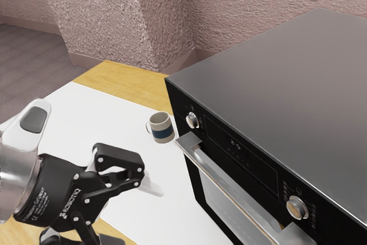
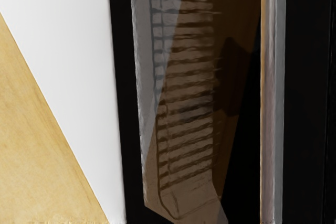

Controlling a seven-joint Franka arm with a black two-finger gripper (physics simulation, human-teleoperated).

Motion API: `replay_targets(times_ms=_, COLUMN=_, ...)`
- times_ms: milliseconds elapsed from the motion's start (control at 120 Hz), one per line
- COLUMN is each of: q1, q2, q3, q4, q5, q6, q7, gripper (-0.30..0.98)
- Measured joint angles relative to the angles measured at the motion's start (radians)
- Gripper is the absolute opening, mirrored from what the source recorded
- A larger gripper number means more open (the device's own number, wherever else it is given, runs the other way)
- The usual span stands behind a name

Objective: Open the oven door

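The gripper [image 1: 142,217] is at the exterior view's lower left, open, its two black fingers spread wide, the lower one partly cut off by the frame's edge. It stands in front of the oven, apart from the silver handle [image 1: 225,184]. The black oven [image 1: 275,78] fills the exterior view's right side, and its door [image 1: 217,205] looks closed against the front. From my hand, the door's glass [image 2: 184,98] shows rack bars behind it. The long handle [image 2: 271,98] runs alongside that glass, with nothing gripped.
A grey mug with a blue band [image 1: 163,130] stands beside the oven's near front corner, on the white table surface [image 1: 74,119]. Two round knobs [image 1: 192,120] and a small display are on the oven's front above the handle. Textured walls rise behind.
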Motion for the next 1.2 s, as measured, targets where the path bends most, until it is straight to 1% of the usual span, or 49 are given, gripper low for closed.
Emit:
replay_targets(times_ms=117, q1=0.007, q2=0.017, q3=-0.020, q4=0.000, q5=-0.002, q6=0.037, q7=-0.062, gripper=0.68)
replay_targets(times_ms=358, q1=0.026, q2=0.076, q3=-0.026, q4=0.000, q5=-0.008, q6=0.105, q7=-0.157, gripper=0.68)
replay_targets(times_ms=533, q1=0.057, q2=0.137, q3=-0.042, q4=0.003, q5=-0.011, q6=0.154, q7=-0.200, gripper=0.68)
replay_targets(times_ms=700, q1=0.081, q2=0.176, q3=-0.043, q4=0.007, q5=-0.033, q6=0.188, q7=-0.214, gripper=0.68)
replay_targets(times_ms=992, q1=0.132, q2=0.230, q3=-0.043, q4=0.009, q5=-0.030, q6=0.204, q7=-0.057, gripper=0.68)
replay_targets(times_ms=1200, q1=0.148, q2=0.277, q3=-0.043, q4=0.034, q5=-0.030, q6=0.207, q7=0.058, gripper=0.68)
